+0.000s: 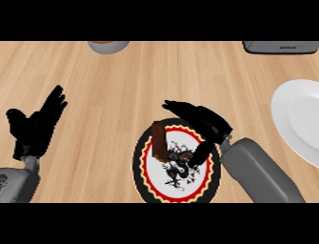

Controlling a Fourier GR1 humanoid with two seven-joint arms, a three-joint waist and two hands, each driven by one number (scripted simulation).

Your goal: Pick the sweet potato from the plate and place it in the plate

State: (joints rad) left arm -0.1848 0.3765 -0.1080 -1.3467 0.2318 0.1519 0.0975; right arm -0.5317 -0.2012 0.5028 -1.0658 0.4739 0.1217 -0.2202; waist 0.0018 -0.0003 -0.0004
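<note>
Sweet potato (160, 139) lies on the patterned plate (139, 166), where our right robot hand (205, 123) hangs over it to take hold, though we cannot tell if it grasps, while our left robot hand (35, 126) rests released, out of the way.

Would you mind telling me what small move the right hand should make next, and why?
Probably lower the right hand a little and curl its fingers round the sweet potato: it lies on the patterned plate, apparently not yet held, with the white plate waiting to the right.
</note>
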